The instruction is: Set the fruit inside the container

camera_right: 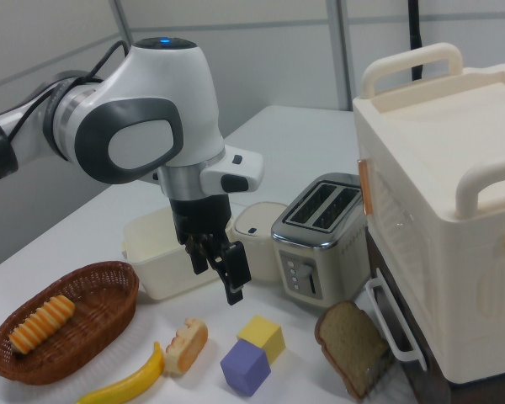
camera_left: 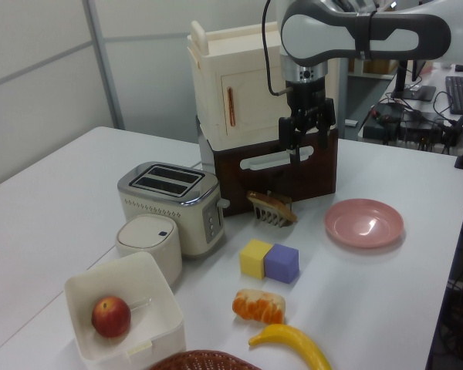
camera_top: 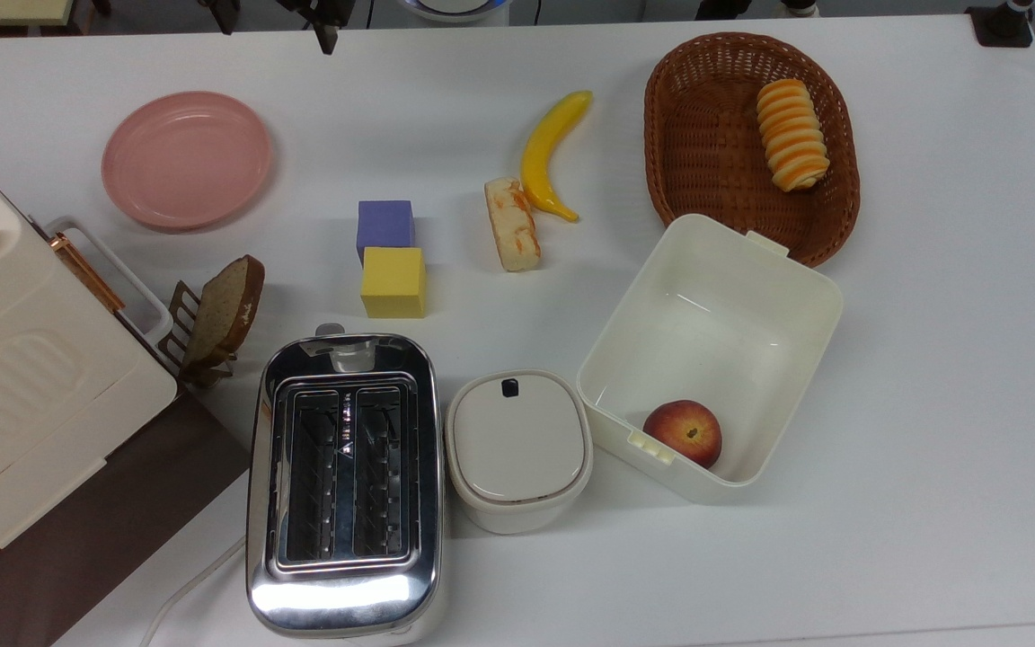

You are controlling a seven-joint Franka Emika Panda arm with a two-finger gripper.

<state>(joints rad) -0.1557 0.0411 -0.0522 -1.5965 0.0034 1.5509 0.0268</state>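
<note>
- Tool (camera_right: 221, 268): suspended above the bench (camera_top: 931, 377), fingers pointing down and spread apart, nothing between them; in the left view it (camera_left: 307, 132) hangs in front of the cream cabinet (camera_left: 239, 92).
- Banana (camera_top: 550, 155): lies flat on the bench, well clear of the tool, just beside the bread stick (camera_top: 512, 224) and between it and the wicker basket (camera_top: 706, 135) in the top view.
- Container (camera_top: 805, 296): open, cream-white, standing on the bench against the near rim of the basket; a peach (camera_top: 683, 432) rests in one corner of it.
- Lidded pot (camera_top: 517, 447): sits between the container and the toaster (camera_top: 342, 485).
- Blocks: a purple block (camera_top: 384, 227) and a yellow block (camera_top: 393, 282) touch each other, to the top view's left of the bread stick.
- Pink plate (camera_top: 186, 159): lies apart, near the bench's far edge in the top view.
</note>
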